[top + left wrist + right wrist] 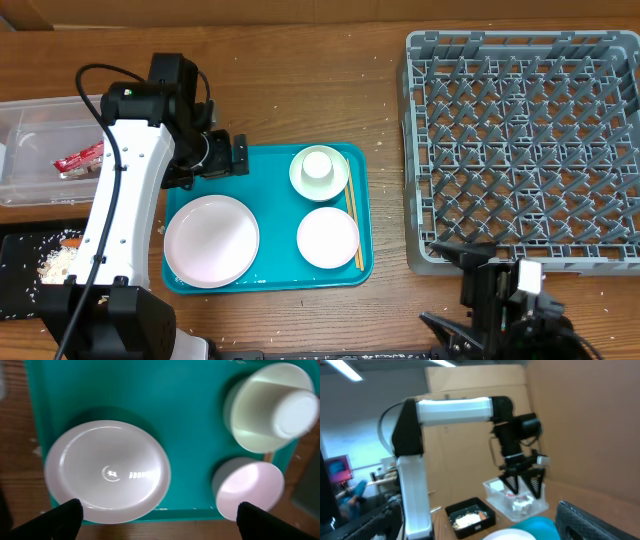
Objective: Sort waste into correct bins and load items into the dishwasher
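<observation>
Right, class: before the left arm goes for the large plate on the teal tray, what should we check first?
1. Left gripper open and empty: ok.
2. Large plate bare and flat on the teal tray: ok.
3. Dish rack has free pegs: ok.
4. Cup apart from the small bowl: not ok, it sits upside down in it.
5. Waste off the teal tray: ok; wrapper in the clear tub, rice in the black tray.
6. Chopsticks both present: ok.
</observation>
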Motion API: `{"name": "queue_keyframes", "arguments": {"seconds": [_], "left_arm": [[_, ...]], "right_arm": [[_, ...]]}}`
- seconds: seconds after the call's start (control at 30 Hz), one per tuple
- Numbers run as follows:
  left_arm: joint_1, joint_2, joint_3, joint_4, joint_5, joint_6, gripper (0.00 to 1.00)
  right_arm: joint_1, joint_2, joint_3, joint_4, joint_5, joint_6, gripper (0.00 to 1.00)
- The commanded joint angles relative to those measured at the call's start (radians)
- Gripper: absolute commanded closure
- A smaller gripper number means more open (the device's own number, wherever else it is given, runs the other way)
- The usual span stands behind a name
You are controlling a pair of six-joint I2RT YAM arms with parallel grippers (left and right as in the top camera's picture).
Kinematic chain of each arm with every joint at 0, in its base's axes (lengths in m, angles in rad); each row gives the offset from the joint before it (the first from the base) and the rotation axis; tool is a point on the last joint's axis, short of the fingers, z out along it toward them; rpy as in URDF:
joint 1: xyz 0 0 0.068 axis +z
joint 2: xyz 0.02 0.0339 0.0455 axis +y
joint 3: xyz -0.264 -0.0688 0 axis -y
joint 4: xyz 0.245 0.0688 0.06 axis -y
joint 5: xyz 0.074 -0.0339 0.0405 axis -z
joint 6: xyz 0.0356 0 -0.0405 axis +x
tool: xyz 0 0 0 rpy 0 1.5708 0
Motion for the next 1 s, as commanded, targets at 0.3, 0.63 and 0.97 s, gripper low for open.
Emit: {"name": "queue_keyframes", "arguments": {"seconds": [0.3,0.63,0.97], "left_arm": [[0.013,0.004,-0.004,0.022,-0.162,-0.115,0.00],[0.022,0.004,-0.004,0.046,-0.206,-0.111,0.00],[0.021,0.004,-0.004,0.062,-0.209,-0.105,0.00]], "right_arm": [[-0.003,0.541,0.744,-0.874,0.017,-0.355,0.00],[0.207,1.063,1.273,-1.819,0.514,-0.668,0.00],[0.555,1.351,1.284,-1.711,0.267,-0.686,0.00]]}}
